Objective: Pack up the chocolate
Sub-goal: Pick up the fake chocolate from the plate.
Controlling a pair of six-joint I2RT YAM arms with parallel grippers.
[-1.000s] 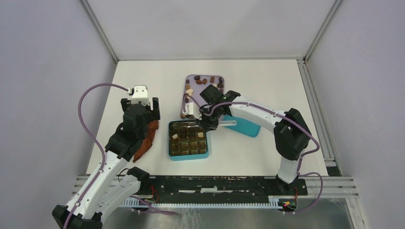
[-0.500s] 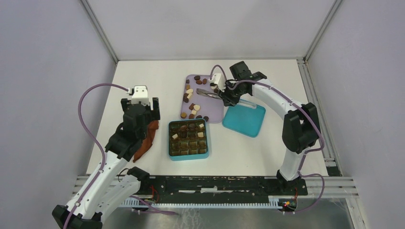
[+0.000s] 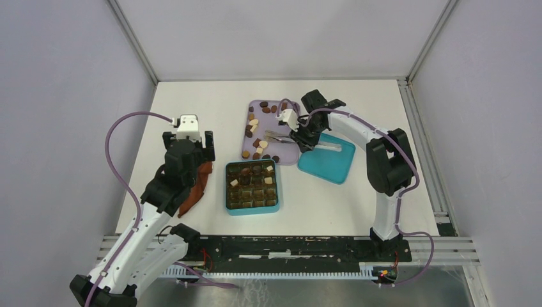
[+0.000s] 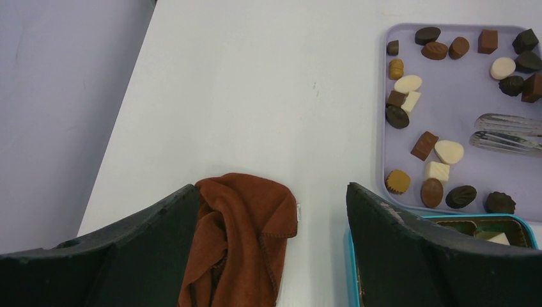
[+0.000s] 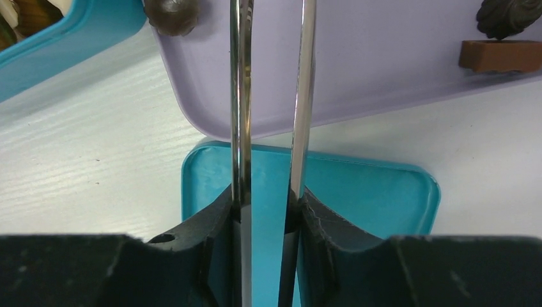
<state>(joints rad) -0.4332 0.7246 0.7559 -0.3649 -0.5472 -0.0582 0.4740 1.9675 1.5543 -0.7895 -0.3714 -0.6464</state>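
Several dark, brown and cream chocolates (image 3: 257,131) lie on a lavender tray (image 3: 291,152); they also show in the left wrist view (image 4: 436,150). The teal box (image 3: 227,192) with a gridded insert holds several pieces (image 3: 268,180). My right gripper (image 3: 305,137) is shut on metal tongs (image 3: 280,135), which reach over the tray's right part; their tips (image 4: 486,131) look apart and empty. In the right wrist view the tongs (image 5: 240,96) run between my fingers (image 5: 217,217), tips out of frame. My left gripper (image 3: 188,142) is open and empty above the table left of the box.
A reddish-brown cloth (image 3: 198,185) lies left of the box, between my left fingers in the left wrist view (image 4: 240,236). The teal lid (image 3: 332,163) lies right of the tray, under my right gripper (image 5: 265,195). Frame walls enclose the table.
My right arm left the teal box with the tongs, swung to the tray's far right, then came back a little over the tray's right side. The left arm has not moved.
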